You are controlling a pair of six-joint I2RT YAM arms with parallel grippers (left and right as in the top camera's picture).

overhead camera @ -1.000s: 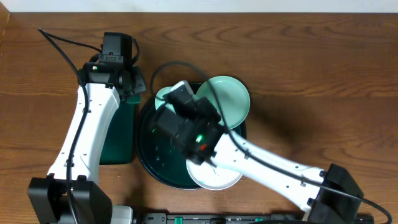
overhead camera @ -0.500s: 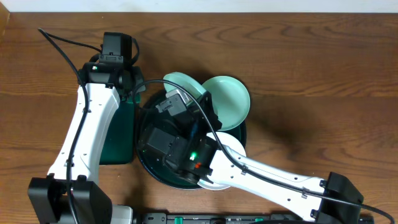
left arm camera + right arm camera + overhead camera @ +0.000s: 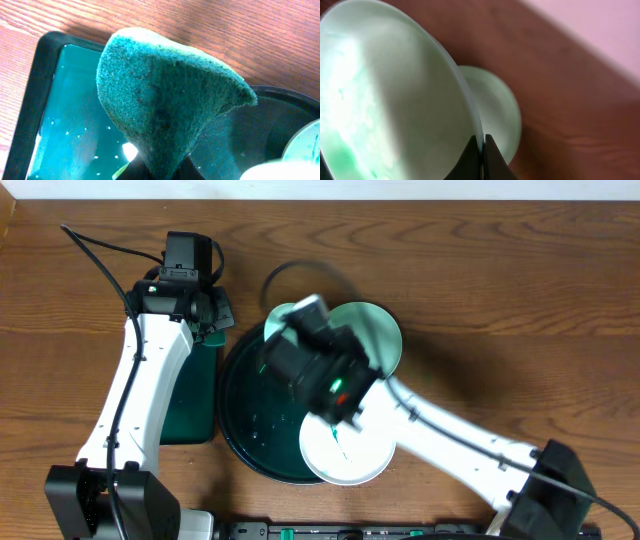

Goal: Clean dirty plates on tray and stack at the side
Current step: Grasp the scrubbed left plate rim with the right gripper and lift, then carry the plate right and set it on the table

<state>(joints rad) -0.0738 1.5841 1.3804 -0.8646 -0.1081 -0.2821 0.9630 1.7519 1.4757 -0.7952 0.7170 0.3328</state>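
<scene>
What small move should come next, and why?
Probably carry the held plate farther from the sponge: the right gripper, pinching its rim, is already moving that way, though green smears show on its face, and the left gripper holds the sponge up nearby.

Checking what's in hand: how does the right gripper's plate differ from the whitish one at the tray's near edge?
The gripped plate is tilted, pinched at its rim by the right gripper; the near plate lies face-up on the round tray. The gripped plate shows faint green smears, the near plate one teal streak. Both are round.
</scene>
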